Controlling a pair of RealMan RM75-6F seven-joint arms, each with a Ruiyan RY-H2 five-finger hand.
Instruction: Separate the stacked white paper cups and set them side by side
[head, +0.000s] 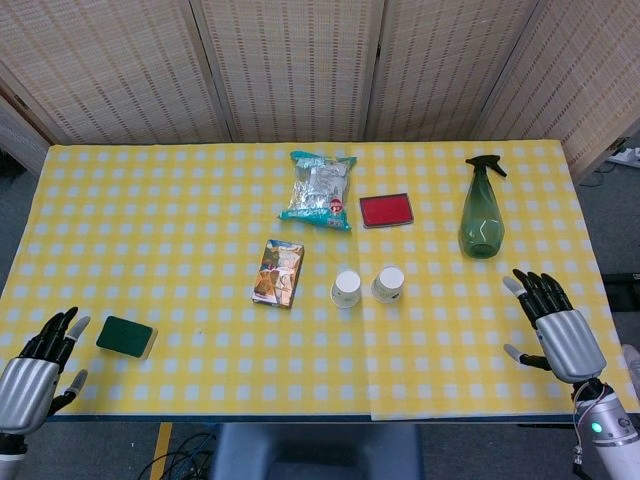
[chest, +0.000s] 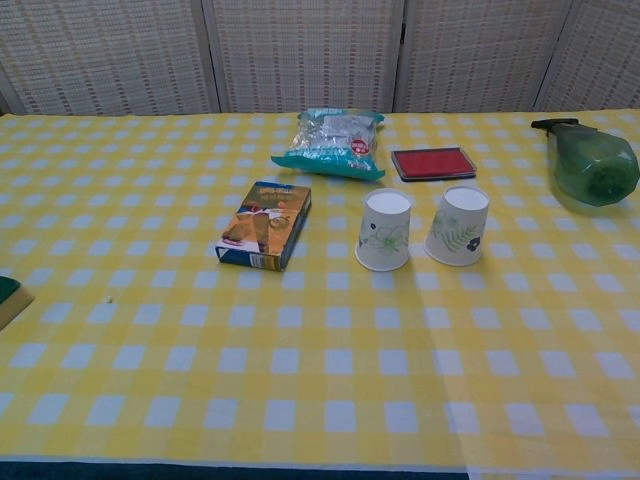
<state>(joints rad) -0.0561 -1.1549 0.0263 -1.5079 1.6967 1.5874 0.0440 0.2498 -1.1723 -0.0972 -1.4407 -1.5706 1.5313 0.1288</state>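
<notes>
Two white paper cups with leaf prints stand apart, side by side, near the middle of the yellow checked table: the left cup (head: 347, 289) (chest: 385, 231) and the right cup (head: 388, 284) (chest: 458, 225). My right hand (head: 556, 327) hovers open at the table's right front corner, far from the cups, fingers spread. At the left front corner my left hand (head: 38, 364) is open too, holding nothing. Neither hand shows in the chest view.
A green spray bottle (head: 481, 212) lies on its side at the right, a red pad (head: 386, 210) and a snack bag (head: 319, 190) lie behind the cups, a small box (head: 278, 272) lies to their left, and a green sponge (head: 127, 337) sits near my left hand.
</notes>
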